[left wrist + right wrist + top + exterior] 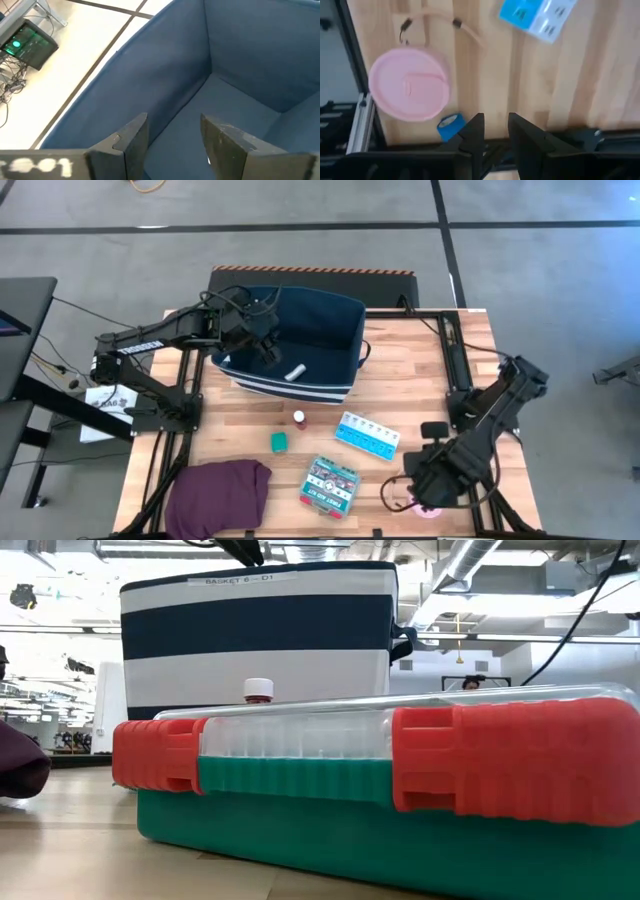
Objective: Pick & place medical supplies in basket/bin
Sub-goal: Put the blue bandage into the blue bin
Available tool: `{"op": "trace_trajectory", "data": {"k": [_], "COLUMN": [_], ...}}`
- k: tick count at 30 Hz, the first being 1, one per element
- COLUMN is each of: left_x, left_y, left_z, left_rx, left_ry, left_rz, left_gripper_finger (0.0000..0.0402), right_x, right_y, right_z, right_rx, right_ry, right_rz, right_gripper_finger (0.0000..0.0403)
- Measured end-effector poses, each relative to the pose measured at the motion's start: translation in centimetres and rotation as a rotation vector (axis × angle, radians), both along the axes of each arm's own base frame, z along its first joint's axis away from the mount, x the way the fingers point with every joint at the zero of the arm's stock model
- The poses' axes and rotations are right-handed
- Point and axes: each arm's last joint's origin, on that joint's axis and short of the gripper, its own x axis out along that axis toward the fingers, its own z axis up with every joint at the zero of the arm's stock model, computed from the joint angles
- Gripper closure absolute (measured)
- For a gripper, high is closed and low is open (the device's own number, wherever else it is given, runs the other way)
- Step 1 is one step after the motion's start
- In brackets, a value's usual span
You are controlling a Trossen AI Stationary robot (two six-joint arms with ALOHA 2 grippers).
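The navy bin with white stripes (335, 330) stands at the table's far side and rises behind the other items in the low view (258, 615). A white tube (295, 372) lies inside it. My left gripper (267, 352) hangs open inside the bin (240, 60), holding nothing (172, 132). On the wood lie a white-capped vial (298, 418), a green block (279, 441), the light-blue pill organizer (367, 433) and the green-white flat box (330, 484). My right gripper (494, 125) is narrowly open near the table's near right corner, next to the pink tape roll (410, 90) and a blue block (449, 126).
A purple cloth (218, 495) lies at the near left of the table. The flat box (380, 790) fills the low view's foreground, with the vial's white cap (258, 690) behind it. A thin pink cord (465, 30) lies near the tape roll. The table's near edge and metal frame (360, 125) are close to my right gripper.
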Motion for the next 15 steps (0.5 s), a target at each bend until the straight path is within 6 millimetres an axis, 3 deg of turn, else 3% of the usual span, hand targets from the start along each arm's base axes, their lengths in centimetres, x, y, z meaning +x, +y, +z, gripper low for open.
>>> {"op": "trace_trajectory", "data": {"k": [9,15], "left_x": [0.0,0.1], "left_y": [-0.1,-0.1], "left_z": [0.0,-0.1], "left_rx": [-0.014,-0.041], "left_ry": [0.001,-0.005], "left_rz": [-0.018,-0.035], "left_gripper_finger": [0.0232,0.0232], "right_x": [-2.0,-3.8], "right_y": [0.4,1.9], "right_z": [1.3,0.7], "right_rx": [0.028,0.034], "right_ry": [-0.04,0.01], "right_rz": [-0.081,-0.119], "right_gripper_finger": [0.0321,0.0321]}}
